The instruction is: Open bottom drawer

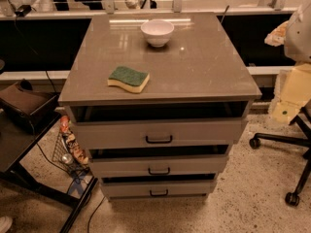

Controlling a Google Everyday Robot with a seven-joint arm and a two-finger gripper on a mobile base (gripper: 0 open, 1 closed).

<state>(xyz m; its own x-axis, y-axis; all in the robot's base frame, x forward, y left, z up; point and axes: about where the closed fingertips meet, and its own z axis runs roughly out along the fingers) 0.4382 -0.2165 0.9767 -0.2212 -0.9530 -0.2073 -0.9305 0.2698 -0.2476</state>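
Note:
The bottom drawer [131,189] is the lowest and slimmest of three grey-beige fronts on the cabinet [194,72], close to the floor. Its small black bar handle [159,193] sits at the centre of the front. A narrow dark gap shows above the front. The middle drawer [121,166] and the taller top drawer [112,134] are above it, each with a similar handle. My gripper is partly in view. It is the pale rounded shape [299,30] at the right edge.
A white bowl [157,32] and a green-and-yellow sponge [128,78] lie on the cabinet top. An office chair base with castors [291,144] stands on the right. A black table [19,140] and a wire basket [68,147] with cables are on the left.

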